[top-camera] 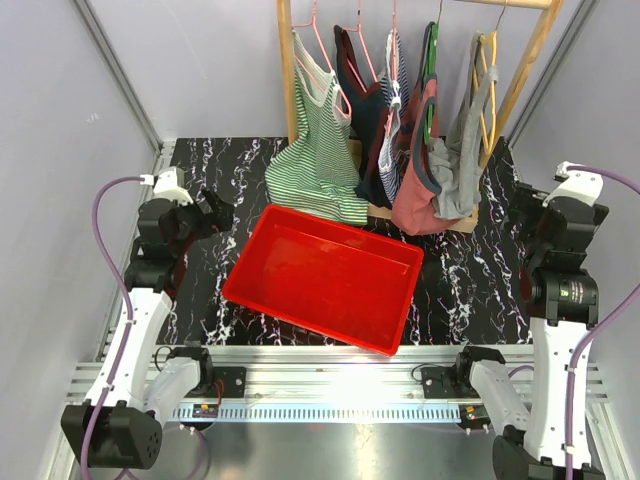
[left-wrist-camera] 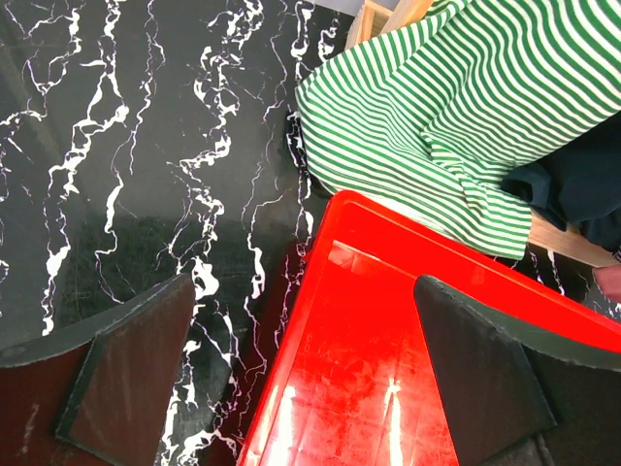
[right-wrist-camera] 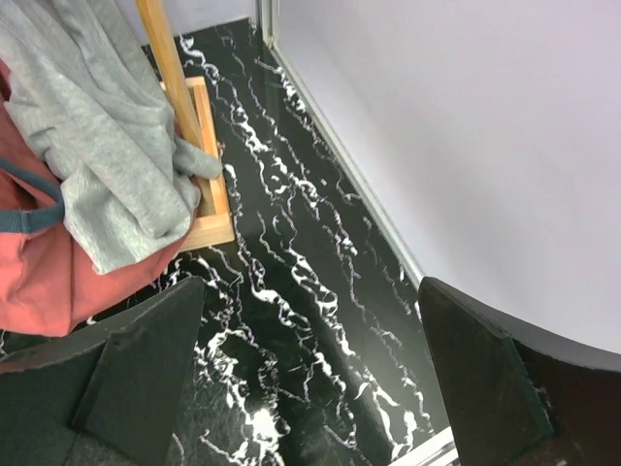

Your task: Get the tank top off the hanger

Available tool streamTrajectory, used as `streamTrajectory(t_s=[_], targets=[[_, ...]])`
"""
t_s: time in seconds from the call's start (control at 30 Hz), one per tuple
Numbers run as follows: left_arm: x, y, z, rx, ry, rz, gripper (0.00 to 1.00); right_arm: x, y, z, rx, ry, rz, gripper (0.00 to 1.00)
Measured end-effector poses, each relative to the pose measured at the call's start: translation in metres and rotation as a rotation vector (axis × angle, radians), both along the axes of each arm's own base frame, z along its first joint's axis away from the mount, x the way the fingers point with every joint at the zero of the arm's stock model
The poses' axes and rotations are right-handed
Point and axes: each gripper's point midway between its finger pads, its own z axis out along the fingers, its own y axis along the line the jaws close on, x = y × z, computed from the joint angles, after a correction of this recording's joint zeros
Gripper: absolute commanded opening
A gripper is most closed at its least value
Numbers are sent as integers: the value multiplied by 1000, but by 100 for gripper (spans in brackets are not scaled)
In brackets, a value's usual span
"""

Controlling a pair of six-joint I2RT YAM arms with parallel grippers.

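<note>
A green-and-white striped tank top (top-camera: 318, 160) is seen hung on a pink hanger (top-camera: 322, 45) at the left end of a wooden rack (top-camera: 287, 70), at the far side of the black marbled table (top-camera: 470, 270). Its straps are looped over the hanger's shoulders, and its body falls in loose folds. In the left wrist view its hem is laid against the far rim of a red tray (top-camera: 325, 275).

The top of the hanger's hook is cut off by the upper edge of the overhead view. The rack's base is largely covered by fabric. The darker tops beside the striped one are overlapped and cannot be told apart cleanly. A grey top (right-wrist-camera: 97, 136) and a salmon one (right-wrist-camera: 39, 272) are only partly caught by the right wrist camera.

The left gripper (left-wrist-camera: 306, 388) is held with its fingers spread wide, empty, over bare table just left of the tray. The right gripper (right-wrist-camera: 310, 379) is likewise spread and empty, over bare table near the rack's right foot.
</note>
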Motion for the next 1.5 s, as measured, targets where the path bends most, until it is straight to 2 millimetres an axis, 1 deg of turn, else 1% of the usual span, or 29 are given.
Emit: streamTrajectory(t_s=[0.1, 0.2, 0.3, 0.37, 0.43, 0.53, 0.6, 0.63, 0.7, 0.73, 0.77, 0.83, 0.93, 1.03, 1.07, 1.13, 1.2, 1.27, 1.33, 1.4, 1.43, 1.5], targets=[[0, 0, 4, -1, -7, -1, 99, 0, -2, 12, -41, -8, 10, 100], [1, 0, 9, -1, -15, -2, 99, 0, -5, 35, -135, -13, 39, 100], [0, 0, 8, 0, -13, -1, 99, -1, -9, 61, -232, -12, 60, 100], [0, 0, 8, 0, -10, -1, 99, -2, -10, 75, -289, -8, 78, 100], [-1, 0, 9, 0, -13, -1, 99, -1, -7, 85, -342, 14, 126, 100], [-1, 0, 10, 0, -17, -3, 99, 3, 1, 101, -379, 9, 195, 100], [-2, -1, 10, 0, -18, -3, 99, 7, 6, 118, -373, -24, 218, 100], [-2, -1, 10, 0, -18, -3, 99, 10, 8, 128, -362, -48, 228, 100], [-2, -1, 10, 1, -19, -4, 99, 18, 19, 155, -327, -124, 265, 100], [-2, -1, 10, 2, -19, -4, 99, 23, 24, 165, -305, -155, 286, 98], [-2, -1, 10, 3, -19, -4, 99, 29, 32, 180, -272, -206, 319, 97], [-2, -1, 10, 3, -19, -4, 99, 40, 47, 199, -208, -272, 382, 94], [-2, -1, 11, 3, -22, -4, 99, 64, 69, 218, -89, -336, 481, 91], [-3, -1, 13, 3, -29, -5, 99, 98, 81, 221, 25, -342, 535, 89], [-3, -1, 14, 3, -31, -5, 99, 110, 82, 220, 55, -339, 542, 85], [-4, -1, 15, 3, -35, -5, 99, 139, 82, 206, 110, -302, 543, 81], [-4, -1, 15, 2, -36, -6, 99, 168, 80, 182, 171, -241, 534, 75], [-4, -1, 15, 2, -37, -8, 99, 189, 78, 162, 209, -194, 523, 74], [-4, -1, 15, 1, -36, -9, 99, 205, 77, 143, 243, -146, 513, 70], [-4, -2, 15, 1, -36, -12, 99, 216, 76, 130, 267, -116, 505, 69], [-4, -2, 15, 1, -36, -12, 99, 220, 75, 128, 273, -110, 503, 67], [-4, -2, 15, 0, -36, -12, 99, 225, 75, 125, 282, -108, 503, 66]])
